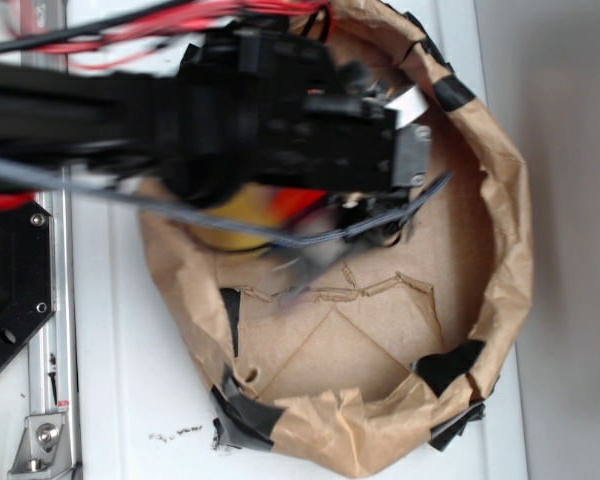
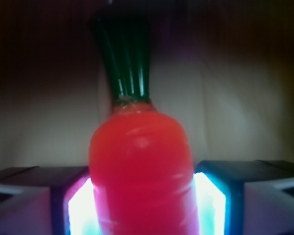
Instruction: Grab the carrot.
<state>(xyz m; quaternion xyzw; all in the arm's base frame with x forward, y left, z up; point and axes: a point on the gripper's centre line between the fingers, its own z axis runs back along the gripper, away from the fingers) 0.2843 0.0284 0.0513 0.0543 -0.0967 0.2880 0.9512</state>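
a: while hanging over the paper nest point(image 1: 500, 190), where does the end effector point(image 2: 143, 205) sit, and holding what?

b: sits low in the wrist view, clamped on the carrot point(image 2: 142, 171). glowing pads point(image 2: 81, 208) press against both orange flanks, one on each side, no gap visible.

a: and the carrot's pose?

b: stands lengthwise between the fingers, dark green stem point(image 2: 127, 58) pointing away from the camera toward the top of the wrist view. orange body fills the middle, blurred from closeness. behind it, only plain dim tan surface.

a: seen from the exterior camera too?

b: only partly. shows as a red-orange patch point(image 1: 298, 203) under the black arm point(image 1: 230, 110), just beside something yellow point(image 1: 235, 215), also mostly hidden. cannot tell whether the carrot touches the yellow thing or the cardboard floor point(image 1: 380, 330). arm blurred, so finger position unreadable from there.

a: what about the surroundings?

b: crumpled brown paper wall, patched with black tape point(image 1: 245, 415), rings a cardboard floor marked with creases. lies on a white table point(image 1: 120, 380). arm reaches in from the left, across the upper part of the ring, with red wires point(image 1: 130, 30) along the top and a grey cable point(image 1: 180, 205) drooping beneath. black metal bracket point(image 1: 10, 290) and a silver rail point(image 1: 50, 400) at the left edge. some dark crumbs point(image 1: 175, 434) on the table near the lower left of the paper.
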